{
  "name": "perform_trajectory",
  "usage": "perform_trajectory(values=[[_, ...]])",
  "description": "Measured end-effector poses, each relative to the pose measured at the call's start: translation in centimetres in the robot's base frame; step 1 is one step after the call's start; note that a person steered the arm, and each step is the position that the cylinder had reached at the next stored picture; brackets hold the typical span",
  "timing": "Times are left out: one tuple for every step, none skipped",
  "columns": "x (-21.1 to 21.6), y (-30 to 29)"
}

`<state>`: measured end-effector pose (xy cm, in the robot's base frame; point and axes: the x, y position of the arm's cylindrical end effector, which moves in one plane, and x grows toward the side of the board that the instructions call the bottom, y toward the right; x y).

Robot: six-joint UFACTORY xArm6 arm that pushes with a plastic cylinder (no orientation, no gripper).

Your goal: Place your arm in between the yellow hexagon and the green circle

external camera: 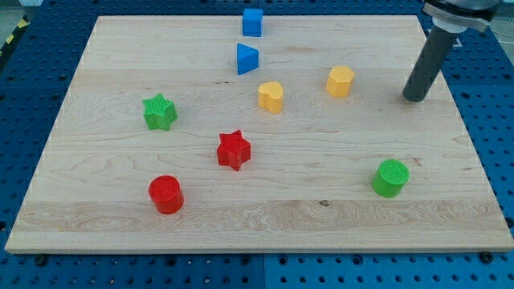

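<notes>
My tip (pixel 415 99) rests on the worktop (pixel 120 209) near its right edge, in the upper part of the view. The yellow hexagon (pixel 340 81) lies to the view's left of it, near but apart, a little higher in the view. The green circle (pixel 390 177) sits well below my tip, toward the worktop's bottom right corner and slightly to the view's left of the rod. So my tip stands to the right of the line joining those two blocks, not on it. The tool is a plain dark rod — it has no jaws, holds nothing and touches no block.

The rod's upper part is cut off by the view's top edge, so only its lower stretch and a wider collar show. The second yellow block (pixel 271 96), left of the hexagon, has a shape I cannot make out clearly.

The worktop is a pale wooden board with visible grain. Near its top edge sit a blue cube (pixel 252 22) and, just below it, a blue triangle (pixel 246 59). Toward the left edge lies a green star (pixel 159 111); a red star (pixel 234 150) sits near the middle and a red circle (pixel 166 194) toward the bottom left. Around the board runs a blue perforated base (pixel 482 265), with a small black-and-white marker (pixel 443 37) past the top right corner.
</notes>
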<state>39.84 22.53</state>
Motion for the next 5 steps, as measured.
perform_trajectory(values=[[1.8,-2.6],[3.3,-4.8],[4.2,-8.2],[7.7,-8.6],[11.3,-8.8]])
